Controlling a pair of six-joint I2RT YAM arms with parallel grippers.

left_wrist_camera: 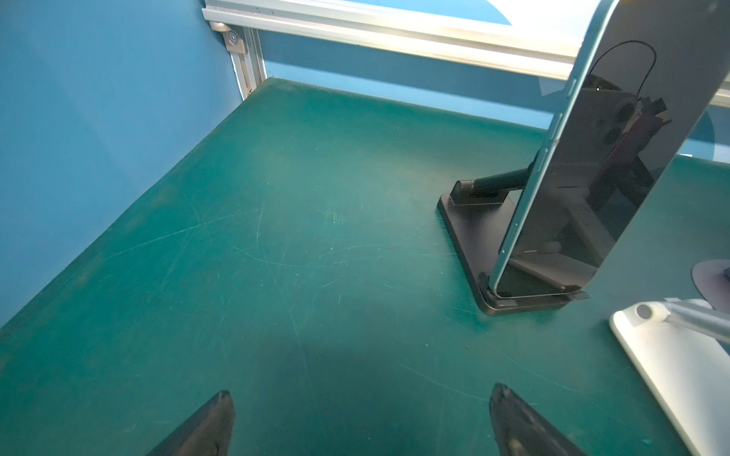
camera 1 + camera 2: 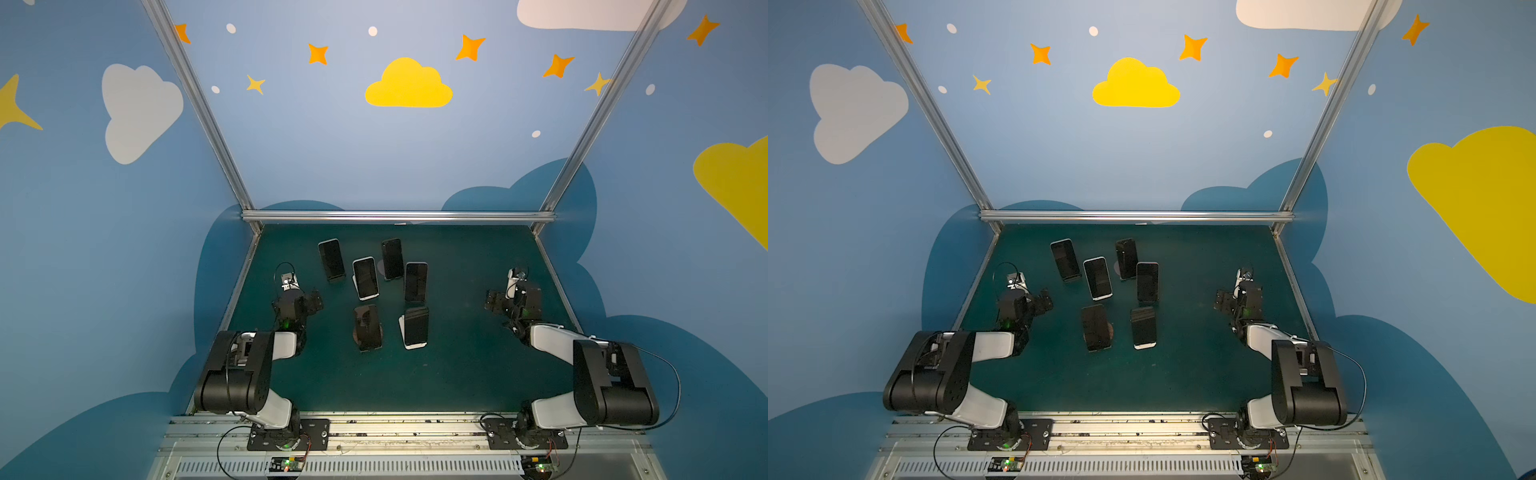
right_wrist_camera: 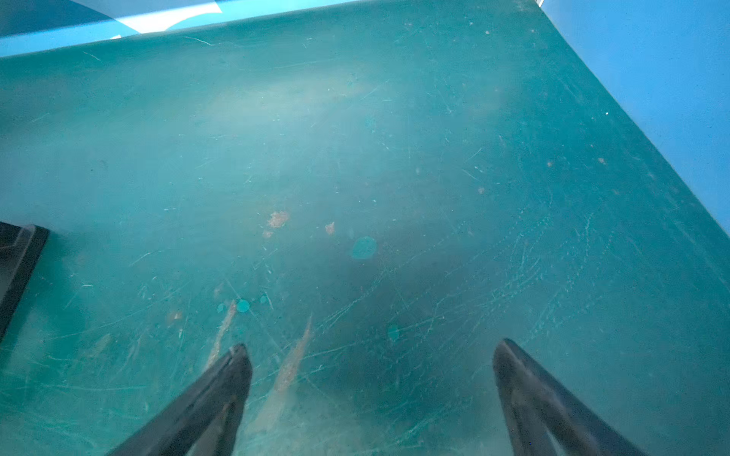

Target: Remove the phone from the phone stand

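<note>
Mat: green, matt, rubber-like; fine scratches throughout, and in the right wrist view scuffed with brownish worn patches. Phone: screen glossy, glass-like, with mirror-clear reflections; edge band pale blue, smooth, satin sheen. Black stand: plastic-looking, smooth, semi-matt base with a faint sheen. White stand: smooth matt base; its rod is grey and metallic-looking. Rail: bare metal, aluminium in look, grooved, dull shine. Wall: blue, flat matt, even. Left gripper and right gripper: fingers dark, matt, plastic-looking. Arms: smooth hard shells, black and white, slight gloss.
</note>
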